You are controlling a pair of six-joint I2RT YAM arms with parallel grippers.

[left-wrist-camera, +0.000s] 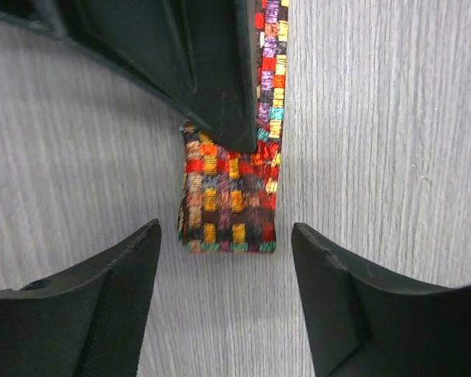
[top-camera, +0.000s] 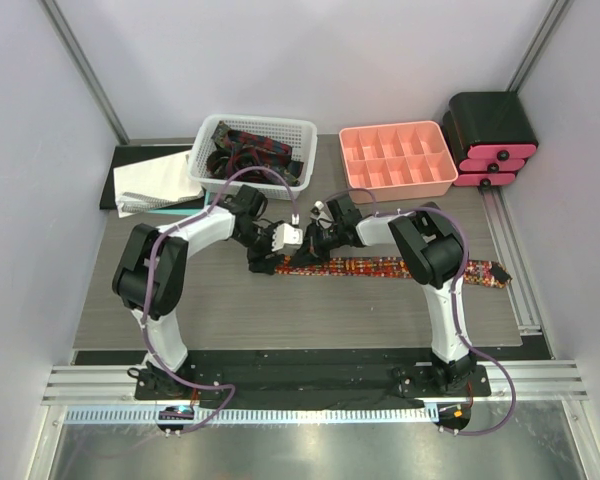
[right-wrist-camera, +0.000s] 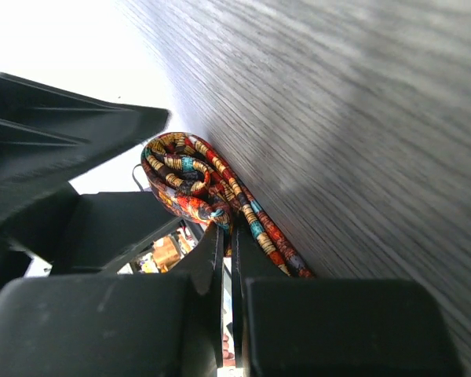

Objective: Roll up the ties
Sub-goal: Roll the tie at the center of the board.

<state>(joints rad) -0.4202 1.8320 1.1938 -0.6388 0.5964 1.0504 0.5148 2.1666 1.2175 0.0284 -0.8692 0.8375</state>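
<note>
My right hand (right-wrist-camera: 226, 232) is clenched on the multicolour tie (right-wrist-camera: 190, 177), its end curled at my tips; the rest lies along the grey wood-grain worktop (top-camera: 230, 305). Left hand (left-wrist-camera: 226, 232) released, fingers (left-wrist-camera: 94, 314) each side of the tie end. Behind: white basket (top-camera: 270, 120) w/ more ties (top-camera: 255, 152), pink tray (top-camera: 395, 128).

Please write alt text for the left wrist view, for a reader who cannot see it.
The folded end of a multicoloured checked tie lies on the grey wood-grain table, between the open fingers of the left gripper. A dark finger of the right gripper overlaps it from the top.
</note>
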